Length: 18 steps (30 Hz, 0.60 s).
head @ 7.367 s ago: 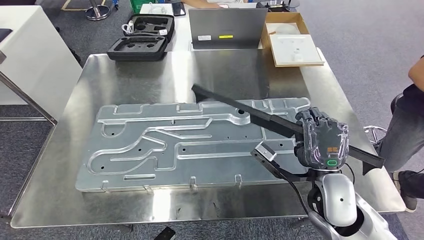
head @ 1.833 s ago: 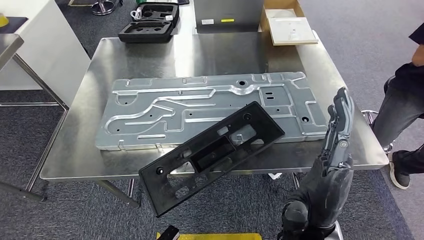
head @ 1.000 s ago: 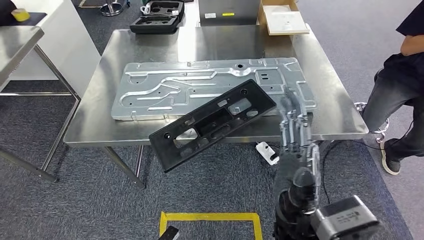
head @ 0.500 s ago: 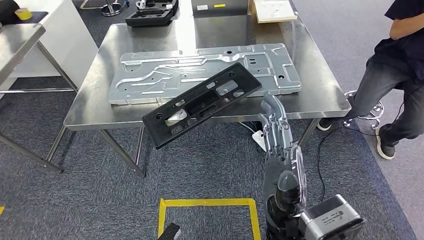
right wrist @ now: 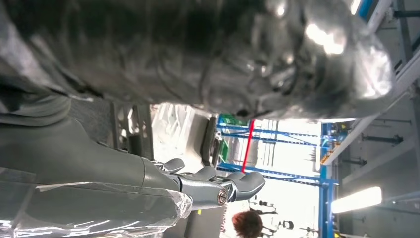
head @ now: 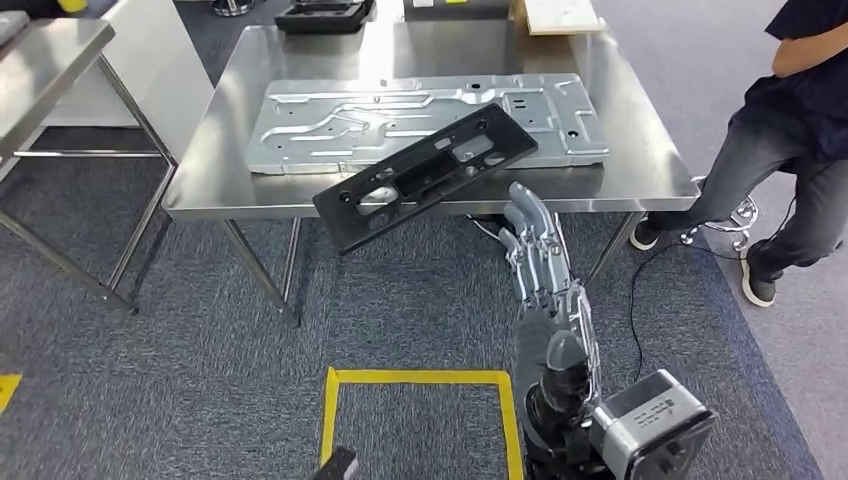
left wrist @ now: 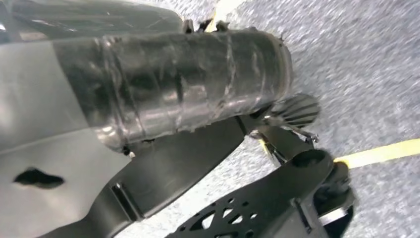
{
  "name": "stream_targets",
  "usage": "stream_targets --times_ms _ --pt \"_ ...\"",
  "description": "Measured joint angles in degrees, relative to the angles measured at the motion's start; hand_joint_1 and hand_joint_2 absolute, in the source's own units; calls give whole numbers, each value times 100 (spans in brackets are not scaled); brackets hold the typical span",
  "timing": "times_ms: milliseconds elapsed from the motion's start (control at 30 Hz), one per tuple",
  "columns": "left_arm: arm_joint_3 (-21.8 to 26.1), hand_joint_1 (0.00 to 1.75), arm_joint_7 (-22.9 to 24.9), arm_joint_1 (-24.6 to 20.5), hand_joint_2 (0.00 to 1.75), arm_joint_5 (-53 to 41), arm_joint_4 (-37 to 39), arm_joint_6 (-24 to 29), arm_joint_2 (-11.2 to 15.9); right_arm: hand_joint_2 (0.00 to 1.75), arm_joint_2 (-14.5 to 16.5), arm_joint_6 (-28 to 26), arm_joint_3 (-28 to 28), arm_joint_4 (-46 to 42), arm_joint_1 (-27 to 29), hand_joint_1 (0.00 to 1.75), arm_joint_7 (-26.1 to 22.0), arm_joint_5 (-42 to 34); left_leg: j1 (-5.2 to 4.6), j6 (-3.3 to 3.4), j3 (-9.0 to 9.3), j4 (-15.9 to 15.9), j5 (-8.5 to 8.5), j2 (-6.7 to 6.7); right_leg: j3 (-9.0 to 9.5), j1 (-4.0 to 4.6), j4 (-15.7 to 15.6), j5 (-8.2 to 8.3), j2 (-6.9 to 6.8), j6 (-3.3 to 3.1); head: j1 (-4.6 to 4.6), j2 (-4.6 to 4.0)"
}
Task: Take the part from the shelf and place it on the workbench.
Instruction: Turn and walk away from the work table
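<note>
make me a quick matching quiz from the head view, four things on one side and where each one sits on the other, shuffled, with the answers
Things:
1. black plastic part
2. silver metal panel
3. yellow tape outline
4. right hand

Places:
A. lying flat on top of the steel workbench
B. stuck to the carpet in front of the workbench
C. raised, empty, fingers straight, over the floor near the workbench's front edge
D. partly on the silver panel, one end sticking out past the workbench's front edge

Pairs: 1-D, 2-A, 3-B, 4-C
</note>
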Motion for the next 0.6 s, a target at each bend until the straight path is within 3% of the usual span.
stream_targets --times_ms 33,100,167,200,267,300,367,433,500,533,567,600 --pt "-1 0 -26 -6 0 -67 -6 -31 -3 0 -1 88 6 4 -8 0 2 -89 3 -8 -106 21 66 5 -25 -5 308 -72 0 22 3 0" --pt "-9 0 124 -168 0 -358 -109 -37 -18 0 0 447 50 19 -85 0 -18 -454 17 -32 -347 100 189 22 101 -21 499 162 -4 59 0 0" --pt "-22 0 886 -710 0 -675 -428 128 -62 0 56 852 146 85 -249 0 -85 -811 40 -76 -623 247 292 -4 486 -46 61 423 -24 98 -1 0" --pt "-27 0 1576 -1140 0 -804 -676 235 -107 0 131 968 218 163 -354 0 -130 -899 45 -109 -773 362 331 -47 716 -42 -299 366 -34 103 7 0" --pt "-21 0 2768 -1997 0 -1107 -1165 351 -192 0 290 1089 359 336 -516 0 -207 -1013 33 -187 -987 549 403 -120 1007 -24 -792 175 -47 62 19 0" --pt "-14 0 3135 -2280 0 -1249 -1372 359 -218 0 350 1114 417 416 -562 0 -246 -1068 25 -220 -1028 588 439 -126 1040 -1 -879 120 -35 12 22 0" --pt "6 0 3246 -2550 0 -1388 -1633 344 -231 0 414 1185 493 533 -635 0 -341 -1233 34 -275 -1039 606 447 -97 967 -17 -880 215 -11 -97 25 0" --pt "15 0 3248 -2693 0 -1378 -1823 327 -237 0 511 1281 577 657 -777 0 -467 -1474 65 -345 -1160 873 118 -80 846 -43 -901 349 8 -185 -5 0" --pt "16 0 3257 -2884 0 -1328 -1966 314 -243 0 614 1355 657 783 -918 0 -566 -1681 99 -417 -1369 1519 -423 -80 690 -27 -900 486 1 -221 -37 0" --pt "16 0 3255 -2993 0 -1310 -2029 311 -245 0 656 1381 691 848 -965 0 -592 -1749 113 -441 -1440 1861 -587 -80 601 -16 -898 553 -13 -224 -40 0" --pt "17 0 3253 -3079 0 -1298 -2083 310 -245 0 687 1395 720 908 -1004 0 -605 -1792 122 -453 -1442 2090 -619 -80 517 -8 -897 616 -26 -225 -38 0" --pt "17 0 3252 -3127 0 -1286 -2134 314 -240 0 717 1399 747 967 -1043 0 -610 -1817 128 -454 -1355 2147 -538 -80 438 -4 -897 677 -32 -225 -39 0"
